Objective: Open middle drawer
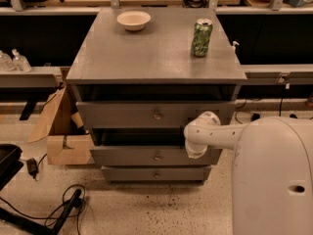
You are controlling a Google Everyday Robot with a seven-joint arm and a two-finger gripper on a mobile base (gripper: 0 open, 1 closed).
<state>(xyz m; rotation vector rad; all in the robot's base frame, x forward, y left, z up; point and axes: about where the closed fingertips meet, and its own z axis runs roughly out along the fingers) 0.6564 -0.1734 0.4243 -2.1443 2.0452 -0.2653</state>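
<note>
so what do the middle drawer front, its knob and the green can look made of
Grey flat middle drawer front: probably painted wood, matte, no glare. Its small round knob: likely metal, by its glint. Green cylindrical can: thin printed metal, shiny lid. The pincer, at the white arm's end, sits by that drawer's right end.

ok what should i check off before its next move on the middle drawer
1. Target found: ok, the middle drawer sits between the other two fronts.
2. Knob free: ok, nothing covers it.
3. Gripper on knob: not ok, it is at the front's right end, apart from the knob.
4. Gripper holding the drawer: cannot tell.
5. Can and bowl steady: ok, both back from the front edge, can upright.
6. Pull path: ok, the cardboard box stands off to the left.
</note>
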